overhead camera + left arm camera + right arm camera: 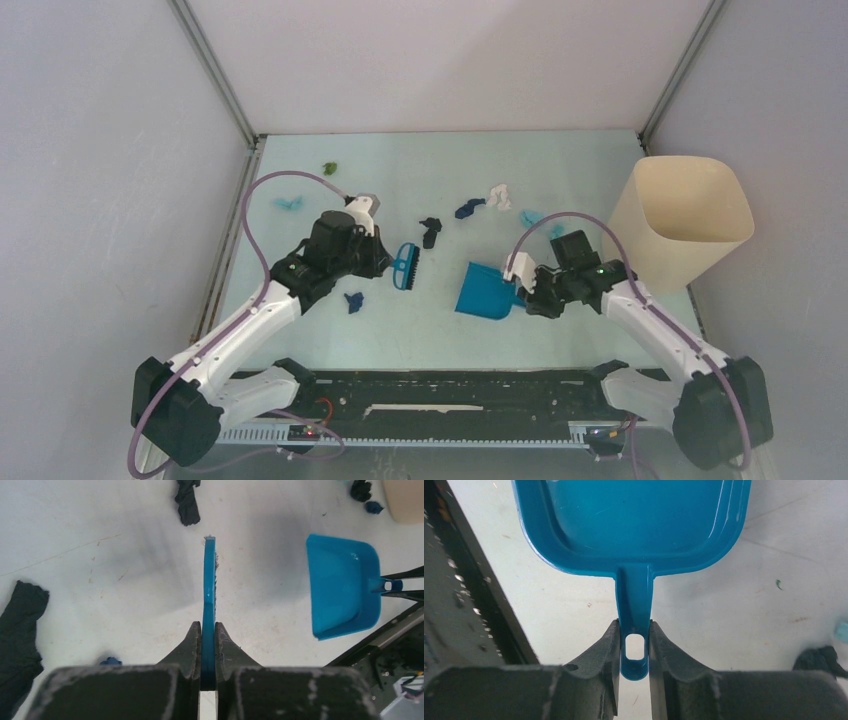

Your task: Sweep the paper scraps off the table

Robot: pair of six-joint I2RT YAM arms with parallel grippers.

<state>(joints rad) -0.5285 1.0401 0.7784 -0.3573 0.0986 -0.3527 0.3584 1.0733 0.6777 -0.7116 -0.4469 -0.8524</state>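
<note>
A black slotted rail (450, 395) ran along the near edge of the table (420, 335), on the near side of the dustpan (485, 291). The dustpan was smooth, glossy blue plastic, a shallow scoop with rounded corners and a raised rim, showing only its own bare floor. Its short flat handle, pierced by an oval hole, sat clamped between the dark moulded fingers of the right gripper (634, 642). Left of the dustpan, across a strip of open table, the left gripper (208, 632) had its jaws pressed tight on the thin blue back of the hand brush (407, 266), with dark bristles along one side.

The paper scraps (468, 209) all lay on the pale mint, faintly scuffed surface, outside the dustpan. A blue wad (353, 301) sat left of the dustpan, past the brush. A twisted black wad (430, 232) lay beyond the dustpan's left corner. A navy wad (466, 210) and a white wad (499, 194) lay just beside each other straight beyond it, and a light cyan wad (530, 216) beyond its handle. Far to its left were another cyan wad (290, 203) and, farthest, a green wad (328, 167).

Right of the dustpan and beyond it stood a smooth cream bin (690, 225), tapered, with a rounded-square mouth; its bottom could not be seen. The widest open stretch ran from the dustpan to the near rail.
</note>
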